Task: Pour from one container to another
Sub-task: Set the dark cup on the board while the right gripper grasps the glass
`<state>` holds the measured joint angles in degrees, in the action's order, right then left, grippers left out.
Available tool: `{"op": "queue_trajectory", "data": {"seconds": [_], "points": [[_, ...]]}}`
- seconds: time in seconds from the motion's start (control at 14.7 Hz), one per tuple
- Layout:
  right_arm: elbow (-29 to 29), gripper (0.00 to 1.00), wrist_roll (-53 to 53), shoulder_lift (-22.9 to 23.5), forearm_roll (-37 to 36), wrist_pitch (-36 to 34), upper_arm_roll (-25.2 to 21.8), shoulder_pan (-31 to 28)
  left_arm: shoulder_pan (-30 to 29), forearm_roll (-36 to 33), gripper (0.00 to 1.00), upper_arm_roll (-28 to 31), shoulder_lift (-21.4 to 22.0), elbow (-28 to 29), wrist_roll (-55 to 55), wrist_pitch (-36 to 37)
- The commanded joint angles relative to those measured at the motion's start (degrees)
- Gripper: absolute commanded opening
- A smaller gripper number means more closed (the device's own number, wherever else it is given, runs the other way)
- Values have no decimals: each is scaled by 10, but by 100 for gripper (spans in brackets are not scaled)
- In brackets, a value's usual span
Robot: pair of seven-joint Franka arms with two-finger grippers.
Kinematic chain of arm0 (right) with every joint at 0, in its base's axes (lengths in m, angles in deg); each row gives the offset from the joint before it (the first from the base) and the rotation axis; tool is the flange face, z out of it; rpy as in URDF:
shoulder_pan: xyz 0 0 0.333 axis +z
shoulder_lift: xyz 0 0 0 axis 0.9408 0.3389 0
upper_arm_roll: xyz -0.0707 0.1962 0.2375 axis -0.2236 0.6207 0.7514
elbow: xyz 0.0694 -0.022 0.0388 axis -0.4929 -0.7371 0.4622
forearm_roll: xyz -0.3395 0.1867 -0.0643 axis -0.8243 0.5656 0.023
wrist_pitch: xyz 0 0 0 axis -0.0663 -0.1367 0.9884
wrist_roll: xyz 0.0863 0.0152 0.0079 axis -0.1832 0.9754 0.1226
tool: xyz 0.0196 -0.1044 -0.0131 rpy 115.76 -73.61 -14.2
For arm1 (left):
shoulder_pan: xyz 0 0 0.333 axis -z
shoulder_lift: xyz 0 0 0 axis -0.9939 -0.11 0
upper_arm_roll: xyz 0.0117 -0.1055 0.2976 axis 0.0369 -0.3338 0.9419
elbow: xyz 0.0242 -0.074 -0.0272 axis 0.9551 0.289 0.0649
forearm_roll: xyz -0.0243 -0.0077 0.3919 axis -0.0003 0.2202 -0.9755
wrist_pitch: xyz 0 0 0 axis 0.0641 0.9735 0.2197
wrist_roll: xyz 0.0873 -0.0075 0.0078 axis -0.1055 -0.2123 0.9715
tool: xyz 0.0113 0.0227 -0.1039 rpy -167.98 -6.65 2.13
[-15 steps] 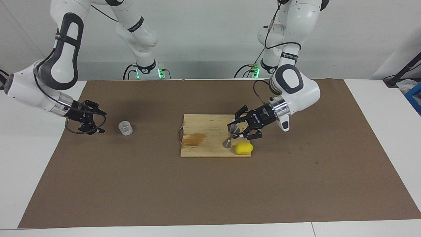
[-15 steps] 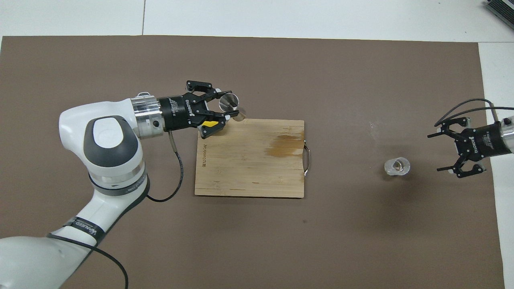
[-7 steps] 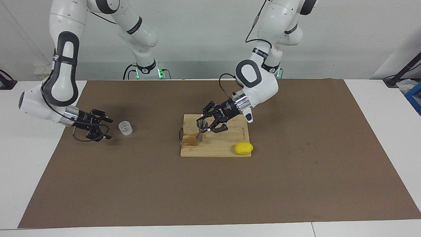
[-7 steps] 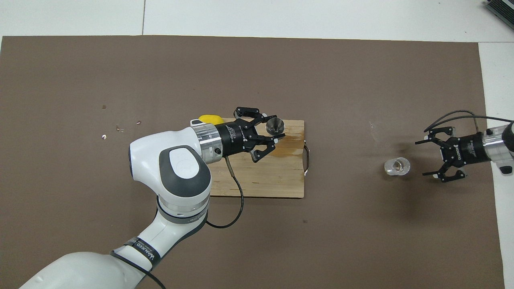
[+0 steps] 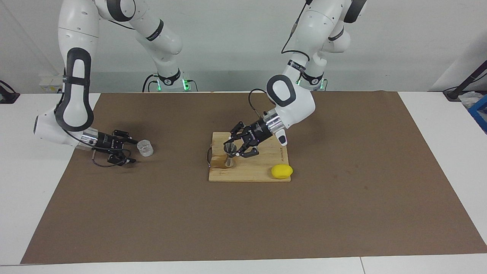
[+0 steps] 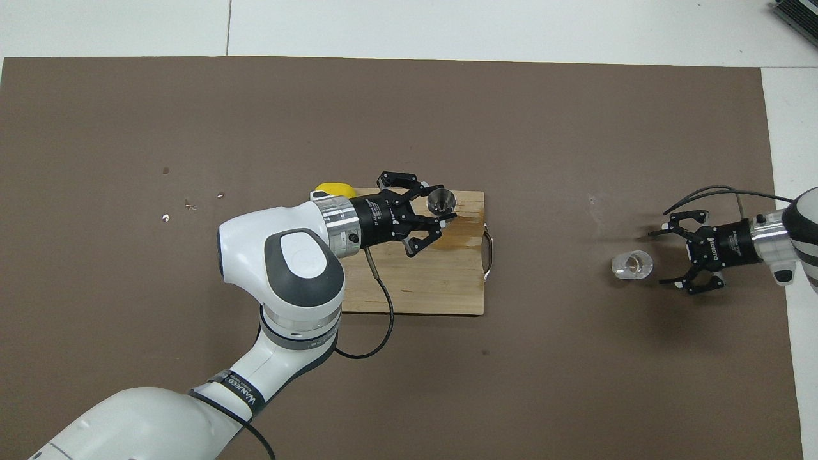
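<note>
Since a second ago, my left tool (image 5: 236, 149) has carried the jigger (image 5: 229, 155) from beside the lemon (image 5: 282, 171) along the cutting board (image 5: 251, 169) to the stained patch by the handle end, and my right tool (image 5: 125, 150) has slid in toward the clear cup (image 5: 145, 148). That cup stands upright on the brown mat (image 5: 243, 213) toward the right arm's end of the table (image 5: 437, 121), well apart from the board; in the overhead view something small and brownish shows inside the clear cup (image 6: 632, 265), though I cannot tell what it is. My right tool (image 6: 677, 255) sits just beside it with the fingers spread wide and the cup not yet between them, so nothing is gripped there. The jigger (image 6: 441, 201) is upright, its open cone facing up, and my left tool (image 6: 434, 214) is clamped on it at about the narrow waist; whether its foot rests on the wood or hangs just above it I cannot tell. The lemon lies at the board's corner farthest from the robots, toward the left arm's end. As I judge it, only the setup is under way: the receiver is positioned, the cup is unlifted, and the grasp, the carry to the jigger and the pour itself are all left.
</note>
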<state>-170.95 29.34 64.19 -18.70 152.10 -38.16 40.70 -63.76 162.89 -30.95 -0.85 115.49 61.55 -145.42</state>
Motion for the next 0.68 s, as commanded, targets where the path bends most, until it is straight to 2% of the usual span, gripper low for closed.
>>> {"op": "queue_trajectory", "data": {"seconds": [0.0, 0.41, 0.48, 0.61], "points": [[-24, 100, 21, -15, 21, 6, 6, -7, 18, 4, 0, 10, -17, -18, -2, -21], [-45, 100, 38, -22, 53, 9, 6, 0, 20, 4, 0, 11, -28, -21, -1, -27], [-47, 100, 39, -22, 57, 9, 6, 0, 20, 4, 5, 11, -29, -20, -1, -30], [-62, 99, 53, -28, 75, 10, 6, 1, 19, 3, 28, 11, -29, -19, 0, -30]]}}
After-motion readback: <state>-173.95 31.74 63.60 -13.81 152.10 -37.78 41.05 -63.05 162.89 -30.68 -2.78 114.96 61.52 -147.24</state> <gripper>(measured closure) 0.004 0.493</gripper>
